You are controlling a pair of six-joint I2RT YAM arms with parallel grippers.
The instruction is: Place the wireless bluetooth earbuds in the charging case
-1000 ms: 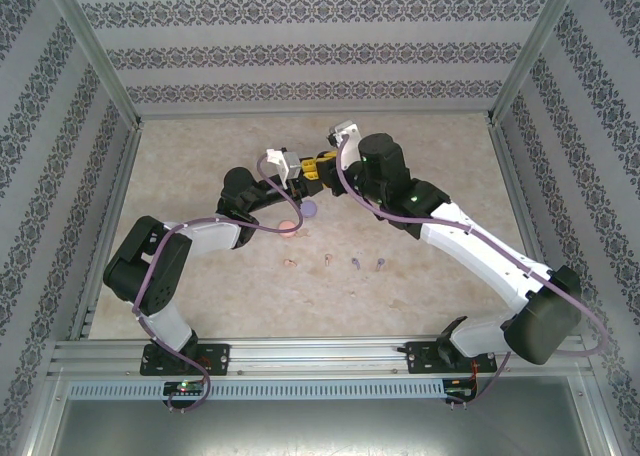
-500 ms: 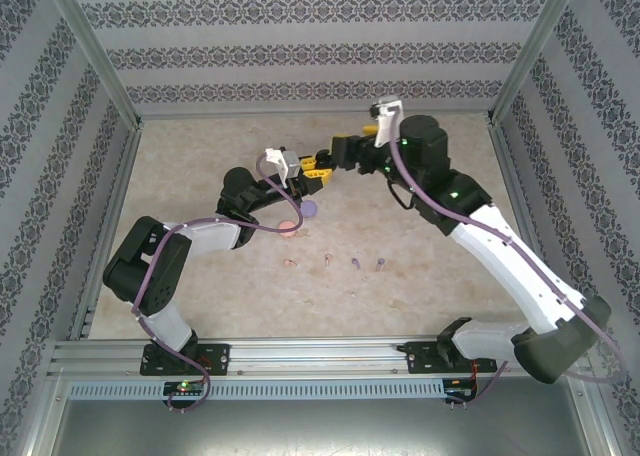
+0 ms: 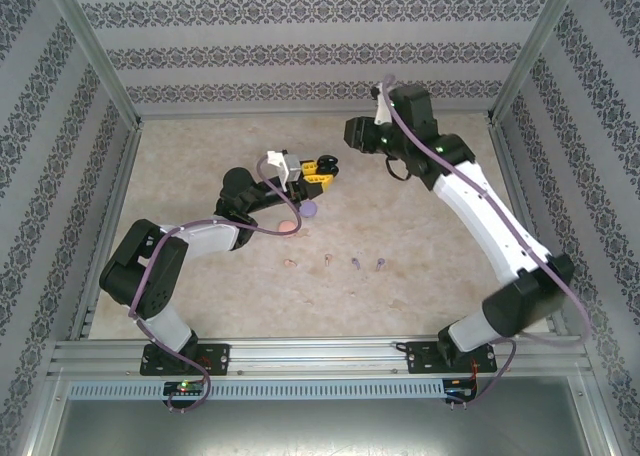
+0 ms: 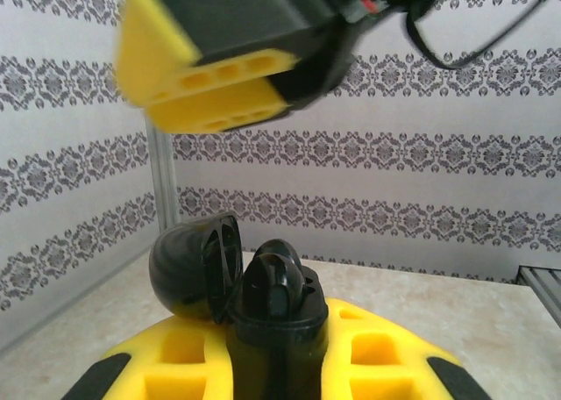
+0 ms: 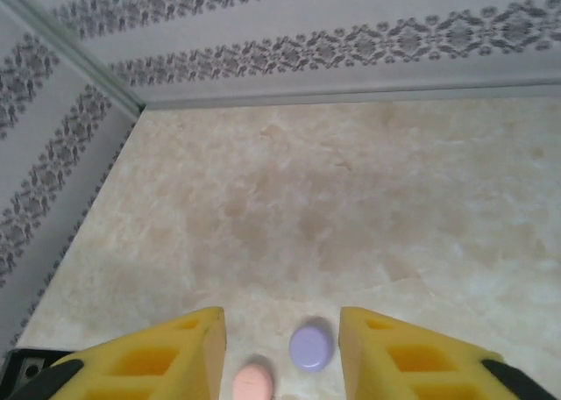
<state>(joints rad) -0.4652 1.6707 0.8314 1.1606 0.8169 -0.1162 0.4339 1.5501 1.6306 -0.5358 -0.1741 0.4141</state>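
My left gripper is held up over the table, shut on the black charging case. The case's lid is flipped open to the left, and black earbuds sit in its top between my yellow fingers. My right gripper hangs just beyond and above it, seen blurred as a yellow and black shape in the left wrist view. Its jaws are open with nothing between them. Two pale pink earbuds and two purple earbuds lie in a row on the table.
A closed pink round case and a purple one lie on the table under the left arm, the pink case and the purple case also far below the right jaws. Patterned walls and metal posts ring the beige table.
My right gripper has drawn back from the black case toward the far right, its arm swinging outward. The left gripper and the case have stayed where they were.
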